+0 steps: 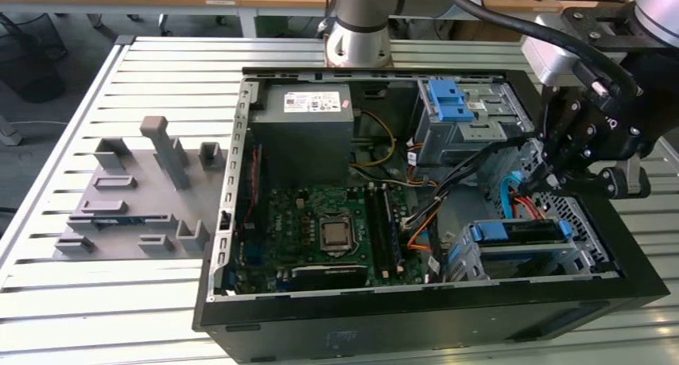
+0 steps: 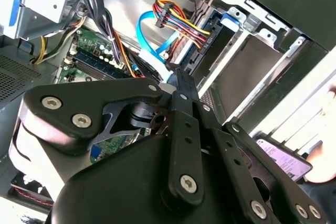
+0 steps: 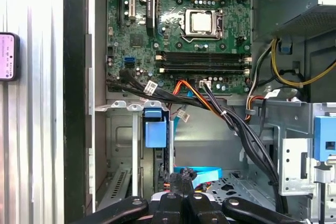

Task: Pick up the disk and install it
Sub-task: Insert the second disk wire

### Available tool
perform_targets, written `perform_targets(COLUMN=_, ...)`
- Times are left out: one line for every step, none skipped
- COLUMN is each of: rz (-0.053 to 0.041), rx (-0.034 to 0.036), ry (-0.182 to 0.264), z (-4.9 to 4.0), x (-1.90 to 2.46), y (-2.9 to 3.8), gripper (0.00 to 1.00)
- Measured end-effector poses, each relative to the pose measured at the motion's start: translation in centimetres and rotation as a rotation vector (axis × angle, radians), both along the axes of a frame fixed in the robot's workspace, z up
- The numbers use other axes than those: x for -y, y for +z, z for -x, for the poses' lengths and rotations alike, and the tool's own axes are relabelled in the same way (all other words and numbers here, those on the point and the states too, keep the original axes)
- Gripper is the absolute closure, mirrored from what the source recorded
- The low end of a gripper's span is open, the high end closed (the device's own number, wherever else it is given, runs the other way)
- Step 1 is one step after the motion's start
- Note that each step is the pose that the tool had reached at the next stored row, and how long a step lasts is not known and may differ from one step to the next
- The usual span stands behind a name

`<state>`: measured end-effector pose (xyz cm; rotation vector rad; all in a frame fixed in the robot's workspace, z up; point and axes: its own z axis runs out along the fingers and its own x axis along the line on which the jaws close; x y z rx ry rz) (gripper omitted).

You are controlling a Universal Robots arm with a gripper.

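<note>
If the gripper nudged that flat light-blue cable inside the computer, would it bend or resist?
Probably floppy: the blue cable hangs in a loose curve. Likely light, being a thin flat ribbon. It might snag rather than slide, since it runs close beside the coloured wires.

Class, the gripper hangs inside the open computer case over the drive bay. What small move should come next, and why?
Probably ease straight down toward the disk: it lies in the bay below the gripper, apart from it, with orange and blue cables close beside the path.
</note>
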<state>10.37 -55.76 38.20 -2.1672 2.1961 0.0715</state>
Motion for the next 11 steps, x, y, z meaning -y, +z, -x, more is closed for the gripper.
perform_targets(rz=-0.0024, rx=0.0, ry=0.0, z=0.0, x=-0.05, y=-0.02, gripper=0.89)
perform_targets(rz=-0.0047, rx=0.0, ry=0.0, z=0.01, x=-0.09, y=-0.05, gripper=0.89)
perform_targets(rz=-0.0067, rx=0.0, ry=0.0, z=0.01, x=-0.11, y=-0.09, gripper=0.89)
perform_targets(rz=-0.0079, rx=0.0, ry=0.0, z=0.01, x=-0.15, y=-0.14, gripper=0.89)
perform_targets(rz=-0.0086, rx=0.0, ry=0.0, z=0.01, x=-0.19, y=-0.2, gripper=0.89)
perform_targets(rz=-0.0088, rx=0.0, ry=0.0, z=0.01, x=-0.25, y=-0.26, gripper=0.89)
perform_targets(rz=-0.009, rx=0.0, ry=0.0, z=0.01, x=-0.3, y=-0.33, gripper=0.89)
perform_targets(rz=-0.0095, rx=0.0, ry=0.0, z=0.01, x=-0.35, y=-0.41, gripper=0.89)
perform_targets(rz=-0.0102, rx=0.0, ry=0.0, z=0.02, x=-0.4, y=-0.45, gripper=0.89)
perform_targets(rz=-0.0112, rx=0.0, ry=0.0, z=0.02, x=-0.42, y=-0.46, gripper=0.89)
perform_targets(rz=-0.0131, rx=0.0, ry=0.0, z=0.02, x=-0.42, y=-0.44, gripper=0.89)
